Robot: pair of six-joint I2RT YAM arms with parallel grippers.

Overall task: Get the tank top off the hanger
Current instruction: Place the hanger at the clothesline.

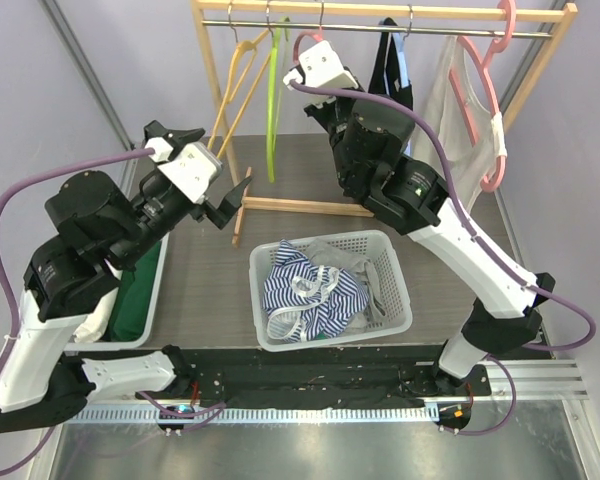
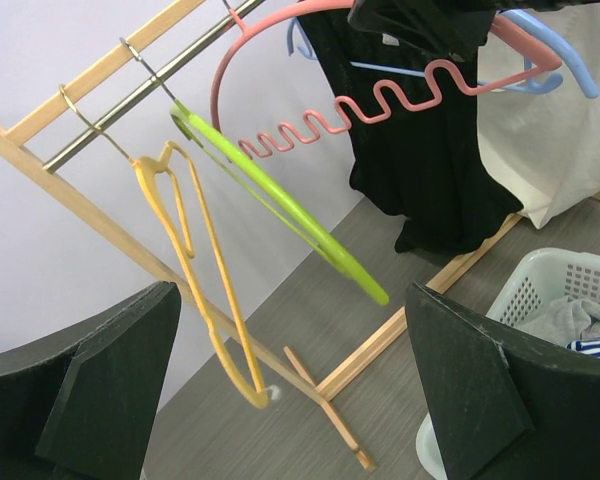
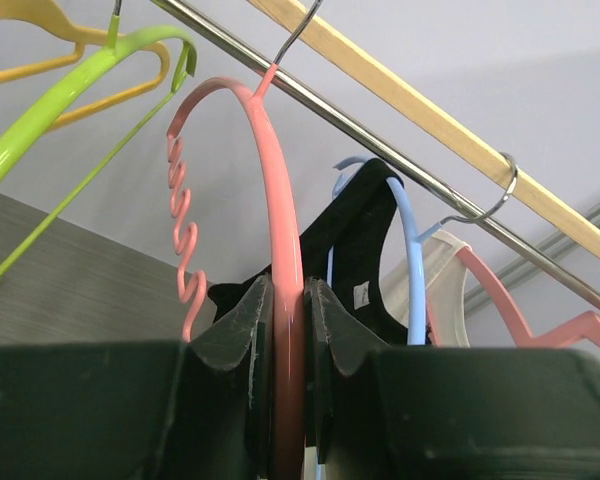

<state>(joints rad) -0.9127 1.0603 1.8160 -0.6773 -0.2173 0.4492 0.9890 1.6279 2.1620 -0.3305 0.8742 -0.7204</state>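
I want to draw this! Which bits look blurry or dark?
Right wrist view: the right gripper is dark and slightly soft, the pink hanger it clamps sharp. Left wrist view: the left gripper looms as open dark shapes, yellow hanger crisp. Top external view: evenly lit, sharp throughout.

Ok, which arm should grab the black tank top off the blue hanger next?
Probably the left. The left gripper is open and empty, facing the rack with the black tank top in view. The right gripper is shut on the pink hanger beside it.
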